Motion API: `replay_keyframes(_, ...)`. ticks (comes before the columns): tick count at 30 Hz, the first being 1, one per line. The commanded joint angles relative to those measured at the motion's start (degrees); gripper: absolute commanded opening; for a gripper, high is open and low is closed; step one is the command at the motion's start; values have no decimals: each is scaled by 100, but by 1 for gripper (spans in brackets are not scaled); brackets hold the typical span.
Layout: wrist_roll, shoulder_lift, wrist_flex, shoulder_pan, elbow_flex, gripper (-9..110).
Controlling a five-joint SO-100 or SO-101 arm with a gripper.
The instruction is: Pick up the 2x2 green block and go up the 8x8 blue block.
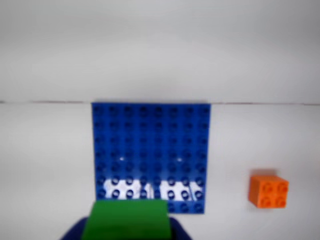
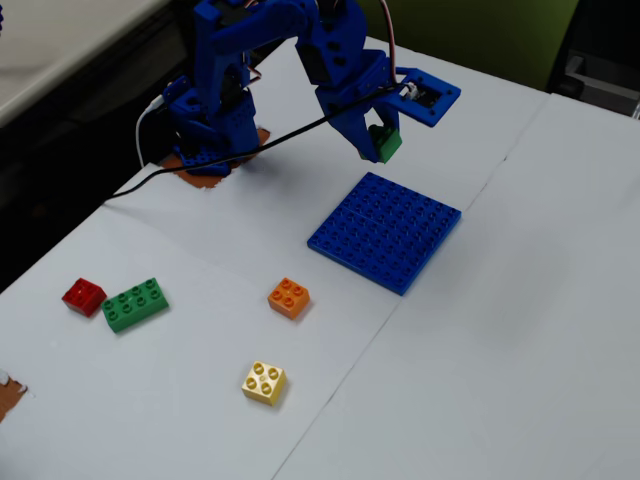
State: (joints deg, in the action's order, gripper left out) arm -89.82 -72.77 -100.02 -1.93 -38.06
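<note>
The small green block (image 2: 388, 146) is held in my gripper (image 2: 380, 142), which is shut on it, raised above the table just beyond the far edge of the blue baseplate (image 2: 386, 231). In the wrist view the green block (image 1: 127, 219) fills the bottom centre between the blue fingers, its studs hidden. The blue baseplate (image 1: 152, 150) lies flat just ahead of it, bare of bricks.
An orange brick (image 2: 289, 297) lies left of the plate; in the wrist view it (image 1: 269, 191) is at right. A yellow brick (image 2: 264, 382), a longer green brick (image 2: 134, 304) and a red brick (image 2: 83, 295) lie at front left. The arm base (image 2: 210, 120) stands at back left.
</note>
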Motion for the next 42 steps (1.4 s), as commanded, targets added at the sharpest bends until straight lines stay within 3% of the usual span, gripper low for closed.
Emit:
replay_keyframes(1, 62, -88, -9, -123, 149, 5)
replay_keyframes(42, -18, 44, -26, 299, 211, 5)
